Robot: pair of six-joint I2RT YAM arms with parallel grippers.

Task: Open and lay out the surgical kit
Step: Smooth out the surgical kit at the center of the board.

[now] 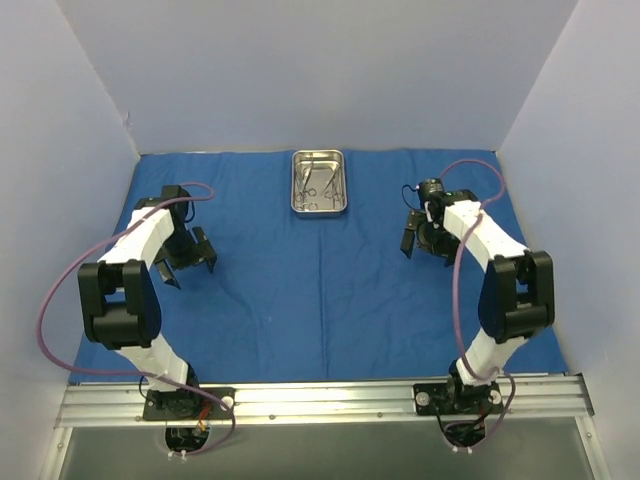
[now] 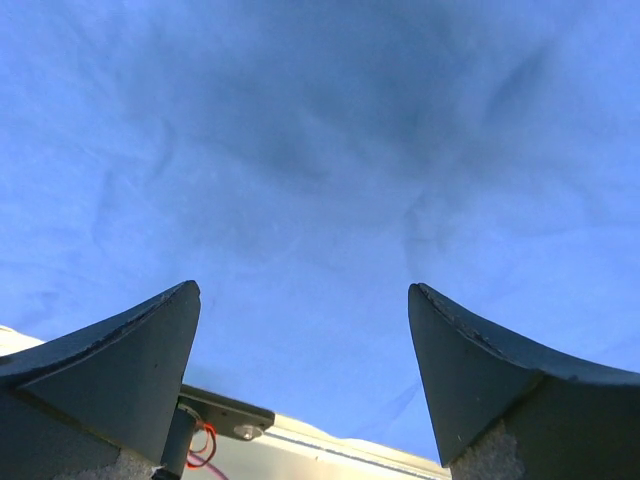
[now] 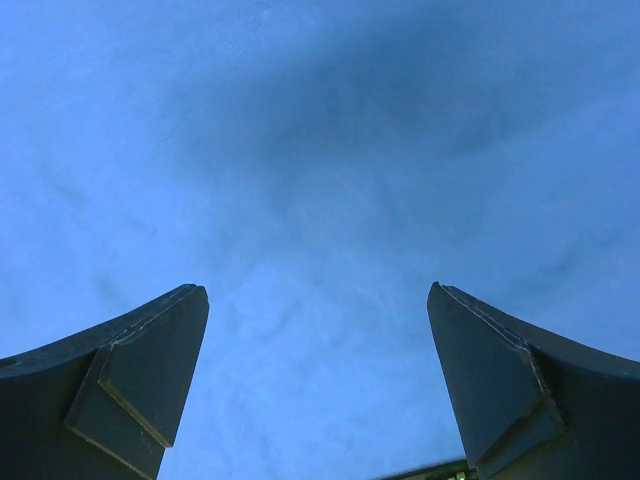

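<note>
Tray with instruments lies on blue cloth, well ahead, between my left pincer and right pincer, both wide open, empty.

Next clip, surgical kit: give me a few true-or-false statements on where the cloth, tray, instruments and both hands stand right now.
1. The blue cloth lies spread out flat. True.
2. The steel tray sits at the near edge, by the arm bases. False: it sits at the far middle of the cloth.
3. The instruments lie inside the tray. True.
4. The left hand is shut on scissors. False: it is open and empty over bare cloth.
5. The right hand is open and holds nothing. True.
</note>
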